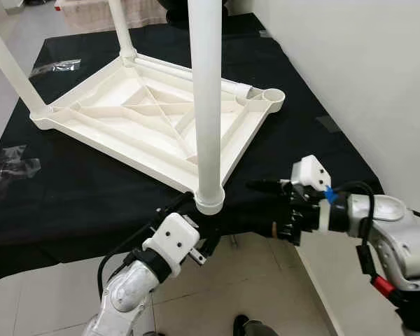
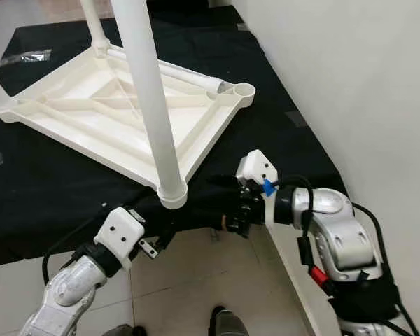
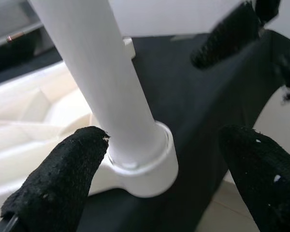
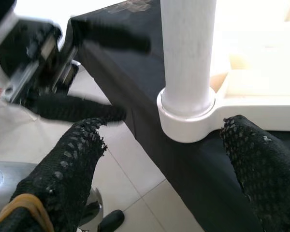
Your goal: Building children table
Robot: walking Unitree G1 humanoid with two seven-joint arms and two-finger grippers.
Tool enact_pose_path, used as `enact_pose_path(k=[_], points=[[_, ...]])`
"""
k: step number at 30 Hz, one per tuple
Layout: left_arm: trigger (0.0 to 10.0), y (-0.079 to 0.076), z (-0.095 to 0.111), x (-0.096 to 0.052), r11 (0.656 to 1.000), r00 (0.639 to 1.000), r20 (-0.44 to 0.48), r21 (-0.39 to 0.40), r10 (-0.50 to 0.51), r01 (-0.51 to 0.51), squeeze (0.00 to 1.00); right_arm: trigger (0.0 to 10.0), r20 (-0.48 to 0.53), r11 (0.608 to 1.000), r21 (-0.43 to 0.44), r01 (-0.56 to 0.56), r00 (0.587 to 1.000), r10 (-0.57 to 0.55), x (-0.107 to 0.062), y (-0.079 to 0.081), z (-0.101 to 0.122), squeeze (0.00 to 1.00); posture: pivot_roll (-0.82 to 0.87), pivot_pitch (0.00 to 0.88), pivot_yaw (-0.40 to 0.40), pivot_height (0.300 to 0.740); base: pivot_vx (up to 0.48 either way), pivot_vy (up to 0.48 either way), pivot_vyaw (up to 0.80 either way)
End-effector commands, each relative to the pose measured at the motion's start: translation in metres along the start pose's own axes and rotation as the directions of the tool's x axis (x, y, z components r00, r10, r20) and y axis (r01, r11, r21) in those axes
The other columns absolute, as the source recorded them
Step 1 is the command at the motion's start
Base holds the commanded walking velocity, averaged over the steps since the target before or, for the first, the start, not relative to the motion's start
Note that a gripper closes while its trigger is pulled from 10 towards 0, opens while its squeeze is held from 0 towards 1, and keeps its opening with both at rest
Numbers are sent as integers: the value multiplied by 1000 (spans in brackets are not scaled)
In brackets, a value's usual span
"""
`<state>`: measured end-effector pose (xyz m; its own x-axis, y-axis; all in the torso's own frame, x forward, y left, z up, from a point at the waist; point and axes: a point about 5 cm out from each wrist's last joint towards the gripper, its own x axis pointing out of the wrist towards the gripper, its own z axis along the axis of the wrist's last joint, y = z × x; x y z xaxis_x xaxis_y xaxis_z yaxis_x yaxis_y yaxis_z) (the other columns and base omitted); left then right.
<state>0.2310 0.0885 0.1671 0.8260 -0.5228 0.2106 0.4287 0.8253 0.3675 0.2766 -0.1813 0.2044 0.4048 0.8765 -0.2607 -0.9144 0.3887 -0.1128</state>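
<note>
A white plastic children's table top (image 1: 112, 112) lies upside down on a black-covered surface (image 1: 77, 189). White legs stand in three of its corner sockets. The nearest leg (image 1: 204, 105) rises from the near corner socket (image 1: 210, 201) at the surface's front edge. The far right socket (image 1: 273, 96) is empty, and a white tube (image 1: 196, 75) lies beside it. My left gripper (image 3: 164, 140) is open just below the near socket, one finger (image 3: 63, 174) on each side of it. My right gripper (image 4: 164, 130) is open too, reaching at the same socket from the right without touching it.
A white wall (image 1: 364, 70) runs close along the right side. Strips of clear tape lie on the cloth at the left. Tiled floor (image 1: 245, 273) lies below the front edge, with a dark shoe (image 1: 248, 327) on it.
</note>
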Motion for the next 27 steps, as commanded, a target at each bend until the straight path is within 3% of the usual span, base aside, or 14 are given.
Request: enact_pose_path(k=[1, 5, 7, 11, 13, 15, 17, 22, 24, 26, 27], points=[[10000, 2, 5, 4, 999, 999, 18, 16, 36, -36, 0, 10000, -10, 1000, -6, 15, 1000, -16, -4, -3, -6, 0, -12, 180, 18, 740, 0, 0, 0], [10000, 6, 10, 11, 998, 997, 45, 25, 56, -57, 0, 10000, -38, 996, -22, 84, 996, -85, -6, -13, -11, 0, -16, 179, 18, 740, 0, 0, 0], [10000, 14, 13, 24, 994, 992, 62, 19, 107, -108, 0, 10000, -22, 985, -34, 168, 985, -169, -3, -23, -11, 0, -24, 176, 20, 740, 0, 0, 0], [10000, 19, 12, 34, 988, 986, 55, -2, 154, -154, 0, 10000, 1, 983, -37, 181, 983, -181, -1, -24, -8, 0, -29, 172, 20, 740, 0, 0, 0], [10000, 27, 9, 49, 983, 982, 38, 2, 183, -184, 0, 10000, 3, 984, -42, 173, 985, -173, 0, -22, -6, 0, -34, 173, 20, 740, 0, 0, 0], [10000, 28, 9, 51, 982, 982, 39, 6, 187, -187, 0, 10000, 3, 984, -43, 172, 985, -172, 0, -22, -6, 0, -34, 173, 20, 740, 0, 0, 0], [10000, 40, 9, 57, 972, 972, 35, 19, 233, -234, 0, 10000, 7, 984, -45, 172, 985, -172, 1, -21, -6, 0, -40, 172, 23, 740, 0, 0, 0], [10000, 62, 4, 59, 945, 948, 6, 70, 319, -318, 0, 10000, 15, 984, -49, 169, 986, -168, 2, -20, -5, 0, -41, 177, 22, 740, 0, 0, 0], [10000, 62, 4, 59, 945, 948, 6, 70, 319, -318, 0, 10000, 15, 984, -49, 169, 986, -168, 2, -20, -5, 0, -41, 177, 22, 740, 0, 0, 0], [10000, 89, -4, 50, 904, 907, -34, 111, 419, -413, 0, 10000, 20, 986, -49, 162, 987, -161, 3, -20, -4, 0, -41, 184, 19, 740, 0, 0, 0], [10000, 89, -4, 50, 904, 907, -34, 111, 419, -413, 0, 10000, 20, 986, -49, 162, 987, -161, 3, -20, -4, 0, -41, 184, 19, 740, 0, 0, 0]])
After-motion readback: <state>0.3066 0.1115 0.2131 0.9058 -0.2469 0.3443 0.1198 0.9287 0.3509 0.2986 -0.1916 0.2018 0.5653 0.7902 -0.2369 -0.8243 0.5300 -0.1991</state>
